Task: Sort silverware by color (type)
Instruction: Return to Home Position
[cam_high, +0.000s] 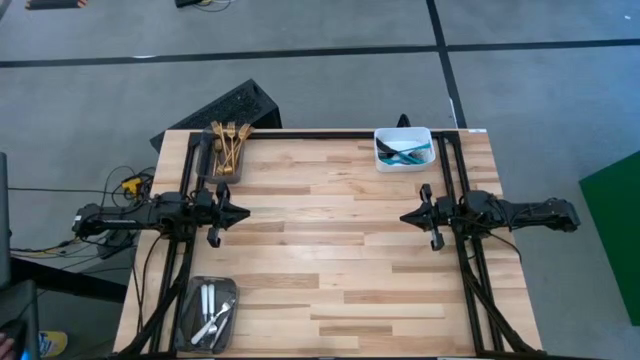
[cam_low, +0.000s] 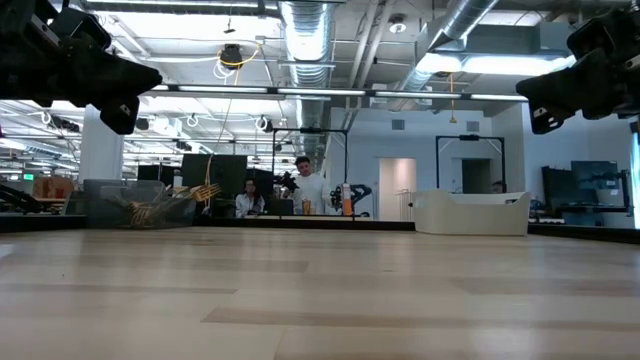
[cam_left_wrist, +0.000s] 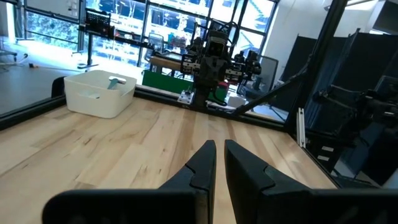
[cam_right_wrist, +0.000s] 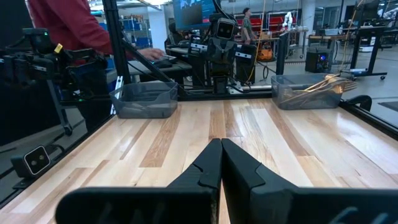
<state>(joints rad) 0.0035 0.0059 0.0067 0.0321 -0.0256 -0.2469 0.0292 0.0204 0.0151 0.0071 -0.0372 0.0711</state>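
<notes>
The left gripper (cam_high: 242, 212) and right gripper (cam_high: 404, 216) hover facing each other over the worktop (cam_high: 330, 270), both narrowed shut, holding nothing.

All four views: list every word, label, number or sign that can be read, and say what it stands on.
No text can be read in any view.
Small green sign far back in the room, low view: too small to read.
Screen beyond the table, right wrist view: blurred.
Yellow tag on the dark rig, right wrist view: blurred.
White bin and wooden table: no print shows.
</notes>
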